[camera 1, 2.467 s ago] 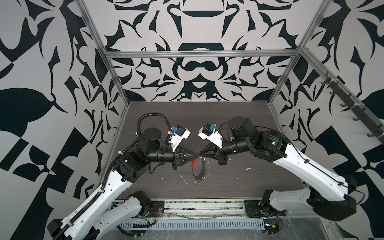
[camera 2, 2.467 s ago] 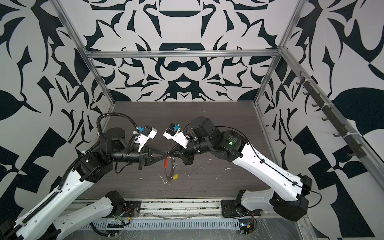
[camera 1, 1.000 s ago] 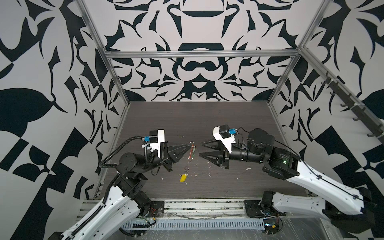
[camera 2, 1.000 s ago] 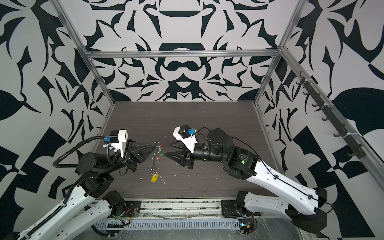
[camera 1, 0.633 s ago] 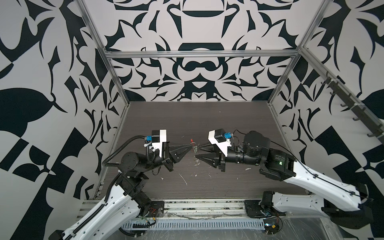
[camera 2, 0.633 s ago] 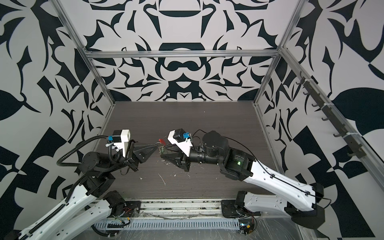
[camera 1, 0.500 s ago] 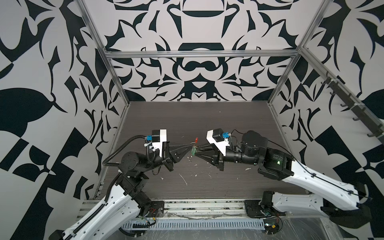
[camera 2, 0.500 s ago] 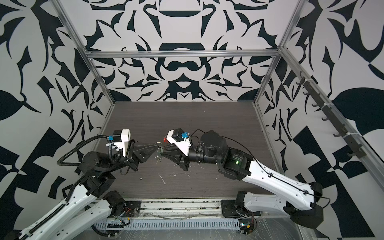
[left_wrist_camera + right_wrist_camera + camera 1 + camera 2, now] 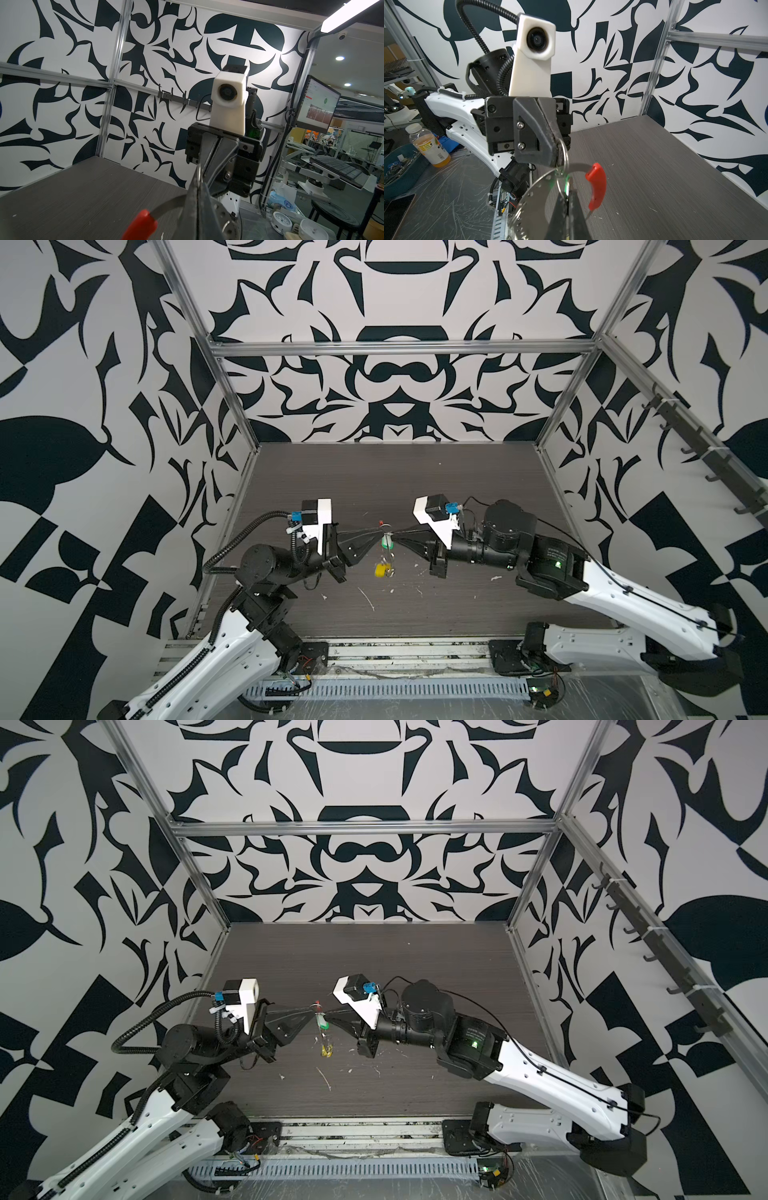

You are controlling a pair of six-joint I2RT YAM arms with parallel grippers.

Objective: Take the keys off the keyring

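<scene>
The two claws meet tip to tip above the surface (image 9: pixel 374 481). The left claw (image 9: pixel 381 536) is pinched tight on the keyring (image 9: pixel 529 197), whose grey holed band curves down and away from its tips, passing just beside the right claw's tips. The red strip (image 9: pixel 597 187) caps the band's end, just off the left claw's tip. The right claw (image 9: pixel 395 536) is also closed tight, nipping a wire loop above the green tag (image 9: pixel 388 546). The tag hangs right under both tips. A wire loop (image 9: pixel 563 158) runs from the left claw's tips toward the right claw. The yellow tag (image 9: pixel 380 570) is blurred, well below both claws, and I cannot tell whether it hangs or lies on the surface.
</scene>
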